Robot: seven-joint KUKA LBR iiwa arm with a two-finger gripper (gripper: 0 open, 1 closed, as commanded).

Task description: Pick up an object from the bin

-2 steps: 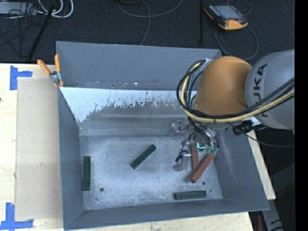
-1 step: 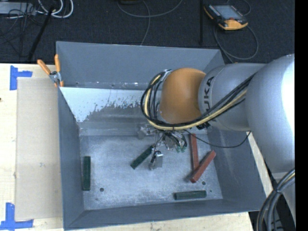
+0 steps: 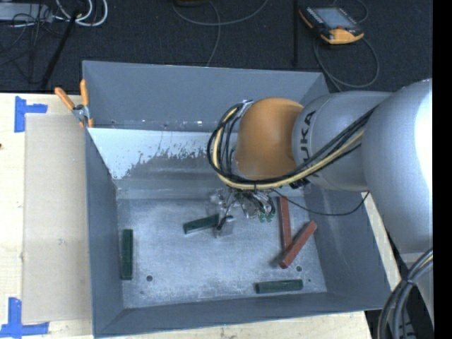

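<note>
The gripper (image 3: 224, 221) sits low near the centre of the bin (image 3: 102, 274), at the 3 o'clock end of a dark green bar (image 3: 200, 226). Whether it grips the bar, I cannot tell.

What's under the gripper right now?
A dark green bar on the bin floor, its right end beneath the gripper. The orange cover hides the floor behind it.

This is looking like a robot lab. A big silver robot arm (image 3: 395, 140) with KUKA letters on it is hanging over a grey metal bin (image 3: 198, 94). Loose cables (image 3: 85, 6) are lying on the dark floor (image 3: 240, 41) behind it, and an orange and black hand-held box (image 3: 332, 24) is sitting there too.
</note>
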